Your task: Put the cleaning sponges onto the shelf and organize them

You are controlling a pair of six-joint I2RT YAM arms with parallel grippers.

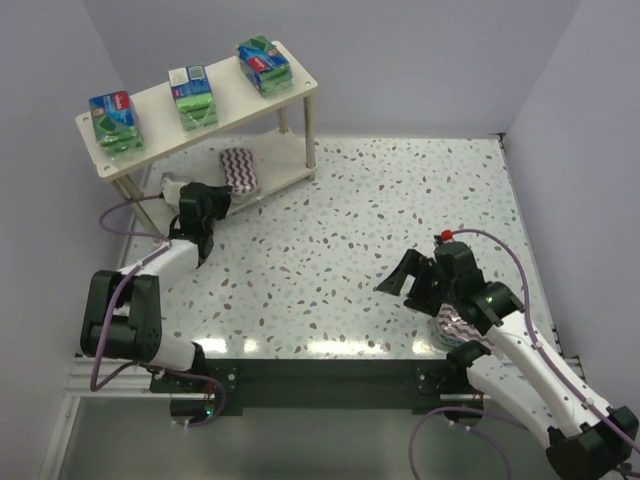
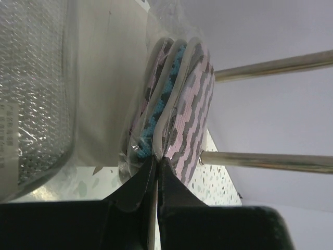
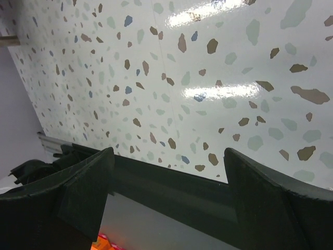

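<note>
While three green-and-blue packs [image 1: 193, 97] stand in a spaced row along the top board of the shelf [image 1: 228, 86], one striped pad [image 1: 240, 168] lies on the lower board, near its middle and between the thin legs [image 2: 270, 65]. Seen from the left wrist, this pad [image 2: 177, 104] is sealed in clear wrap and shows wavy bands of purple, white and some blue. Just beside it on the same board sits the silvery pack [image 2: 31, 94], which the overhead view shows only as a grey sliver [image 1: 170, 184] under the top board's front edge. The left gripper [image 1: 220, 196] reaches in at the lower board from the front. Its fingers [image 2: 135, 190] are pressed together with their tips against the near seam of the pad's wrap; whether a fold of wrap is caught between them cannot be told. A second striped pad [image 1: 455, 326] lies off the shelf on the speckled table [image 1: 350, 220], near the front right edge and partly hidden under the right arm. The right gripper [image 1: 405, 285] hangs above bare table just left of that pad, well apart from the shelf. Its jaws are spread wide with nothing between them, and the right wrist view shows mostly the speckled surface past its fingers [image 3: 83, 187].
</note>
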